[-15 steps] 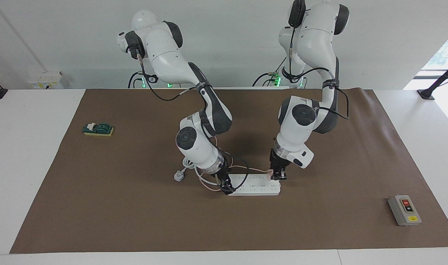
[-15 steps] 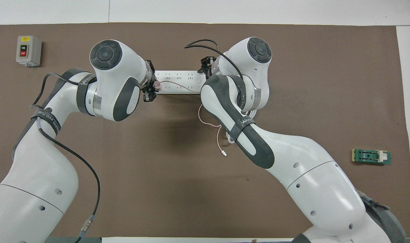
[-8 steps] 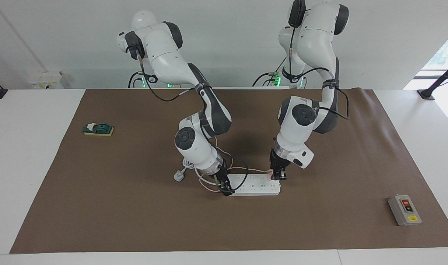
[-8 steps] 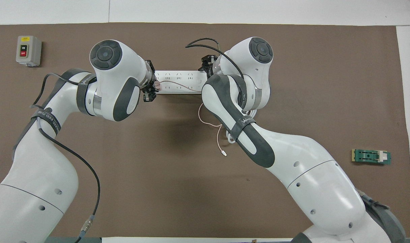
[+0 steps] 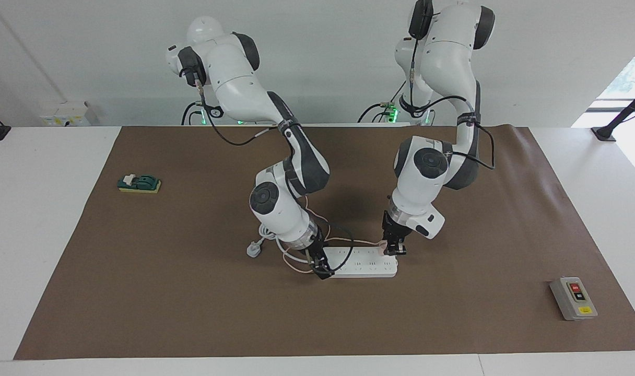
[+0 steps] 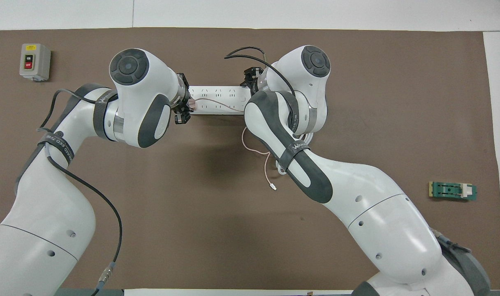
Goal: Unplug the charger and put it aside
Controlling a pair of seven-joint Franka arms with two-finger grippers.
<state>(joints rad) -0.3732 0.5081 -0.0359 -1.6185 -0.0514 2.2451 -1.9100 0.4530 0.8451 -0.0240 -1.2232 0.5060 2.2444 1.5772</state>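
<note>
The white power strip (image 5: 364, 263) (image 6: 217, 98) lies mid-table on the brown mat. The pale-pink charger (image 5: 385, 249) (image 6: 191, 105) sits plugged in at the strip's end toward the left arm. My left gripper (image 5: 394, 251) (image 6: 184, 105) points down with its fingers shut beside the charger. The thin pink cable (image 6: 217, 102) runs along the strip, loops toward the robots and ends in a small connector (image 6: 273, 188). My right gripper (image 5: 320, 267) (image 6: 250, 80) is down at the strip's other end, touching it.
The strip's thick white cord (image 5: 275, 241) and white plug (image 5: 253, 249) lie beside the right arm's wrist. A grey switch box (image 5: 573, 297) (image 6: 35, 61) sits toward the left arm's end. A green part on a yellow base (image 5: 140, 184) (image 6: 452, 191) sits toward the right arm's end.
The right arm's wrist has shifted slightly at its end of the strip. The left gripper and the charger have not moved.
</note>
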